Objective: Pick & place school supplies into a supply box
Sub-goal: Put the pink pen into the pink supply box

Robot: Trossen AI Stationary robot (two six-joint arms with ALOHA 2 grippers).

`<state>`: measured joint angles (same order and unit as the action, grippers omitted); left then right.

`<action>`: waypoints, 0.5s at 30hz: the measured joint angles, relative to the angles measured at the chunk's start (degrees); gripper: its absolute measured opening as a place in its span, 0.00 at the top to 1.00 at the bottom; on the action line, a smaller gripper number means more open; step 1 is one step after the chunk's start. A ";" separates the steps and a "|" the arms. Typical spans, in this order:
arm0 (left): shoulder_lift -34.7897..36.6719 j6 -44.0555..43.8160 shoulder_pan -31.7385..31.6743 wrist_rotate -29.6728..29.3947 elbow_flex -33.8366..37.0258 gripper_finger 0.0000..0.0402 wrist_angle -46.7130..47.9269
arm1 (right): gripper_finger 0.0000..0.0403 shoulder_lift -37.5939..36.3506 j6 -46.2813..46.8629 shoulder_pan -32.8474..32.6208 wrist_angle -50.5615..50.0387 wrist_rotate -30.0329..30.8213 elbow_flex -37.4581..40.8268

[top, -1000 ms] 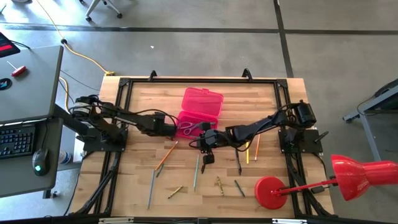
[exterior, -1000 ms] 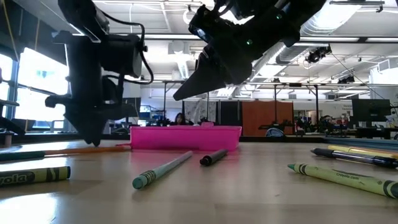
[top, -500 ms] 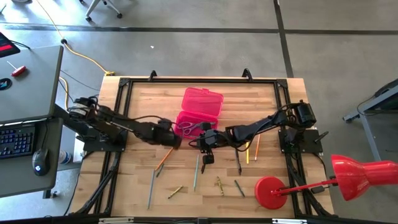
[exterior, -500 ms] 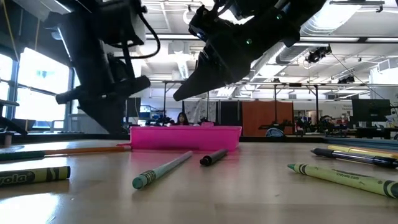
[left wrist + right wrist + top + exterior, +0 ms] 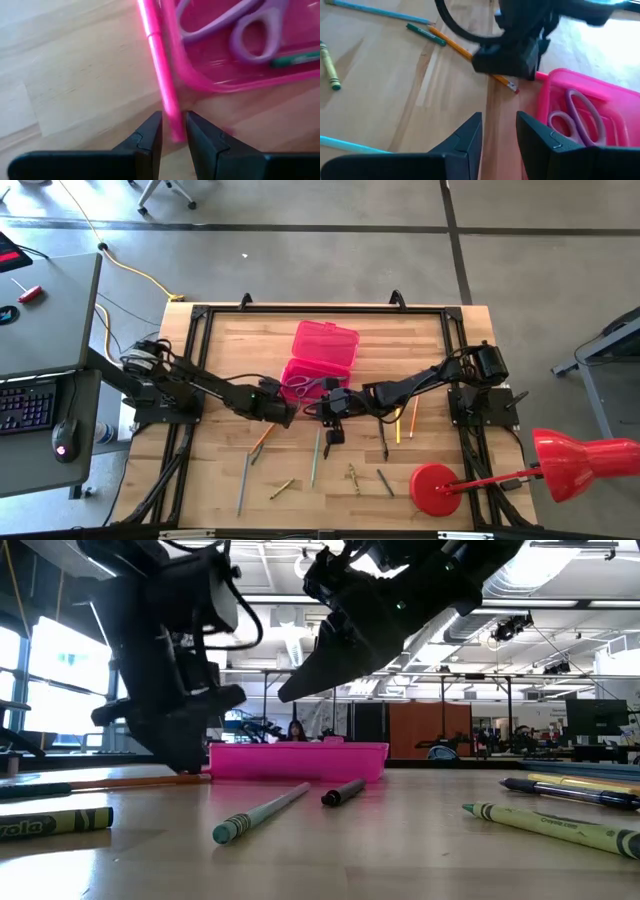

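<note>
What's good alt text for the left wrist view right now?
The left tool has its two dark fingers on either side of a pink pen lying on the wooden table against the outside wall of the pink supply box. Inside the box lie purple-handled scissors and a green pen.

"Crayola" on yellow-green crayon (image 5: 556, 823)

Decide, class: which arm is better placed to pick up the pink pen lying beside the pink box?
Probably the left. The left gripper already straddles the pink pen beside the supply box, fingers open. The right gripper hangs open above bare table.
</note>
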<state>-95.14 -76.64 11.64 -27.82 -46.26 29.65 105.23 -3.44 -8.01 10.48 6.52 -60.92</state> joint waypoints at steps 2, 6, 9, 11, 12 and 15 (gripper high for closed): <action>-0.76 -0.17 0.04 -0.84 -0.12 0.71 -0.06 | 0.75 0.00 0.02 0.00 -0.12 -0.86 0.00; -1.99 -0.20 0.11 -1.34 -0.35 0.71 0.97 | 0.75 0.00 0.04 0.00 -0.09 -1.11 -0.01; -2.03 -0.34 0.11 -1.28 -0.41 0.71 3.26 | 0.75 0.00 0.04 0.00 -0.37 -1.11 -0.01; -2.05 -0.35 0.05 -1.53 -0.39 0.71 6.10 | 0.75 0.00 0.46 -0.02 -0.45 -1.11 -0.01; -2.02 -0.35 0.04 -1.58 -0.39 0.71 7.74 | 0.75 0.00 0.92 -0.02 -0.49 -1.11 -0.01; -1.70 -0.65 0.00 -0.79 -0.32 0.74 12.99 | 0.75 0.00 2.01 -0.02 -0.80 -1.11 -0.01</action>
<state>-96.84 -77.29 11.64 -28.62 -46.58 42.64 105.23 -1.44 -8.03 9.68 5.41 -60.93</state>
